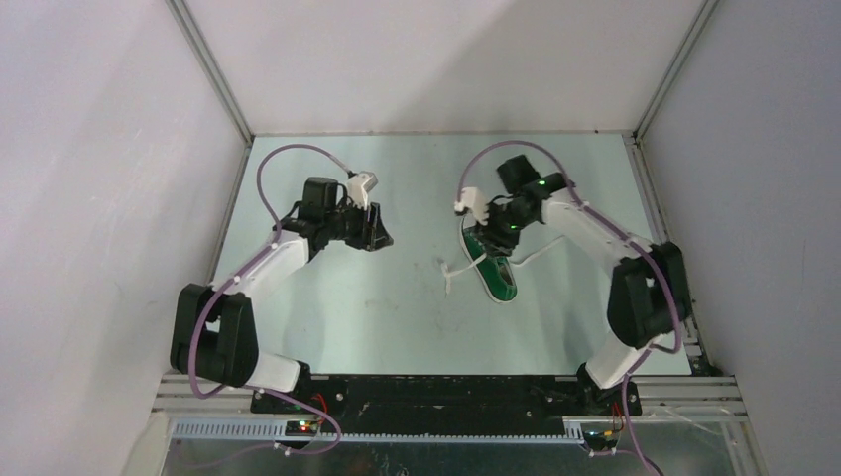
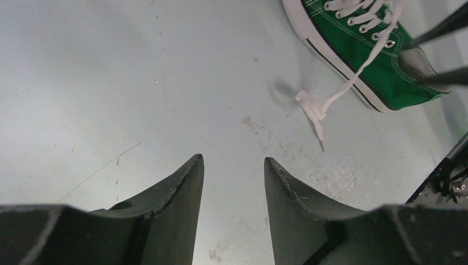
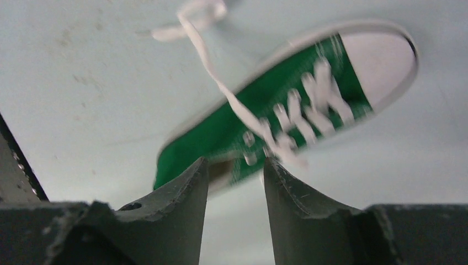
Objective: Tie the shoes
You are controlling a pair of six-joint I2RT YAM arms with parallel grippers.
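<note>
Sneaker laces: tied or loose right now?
Loose. A white lace trails off the green sneaker onto the table, its end lying free. No bow or knot shows at the eyelets.

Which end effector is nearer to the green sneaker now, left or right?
The right. The right end effector hangs open just above the green sneaker. The left end effector is over the table, well off to the left of the sneaker.
</note>
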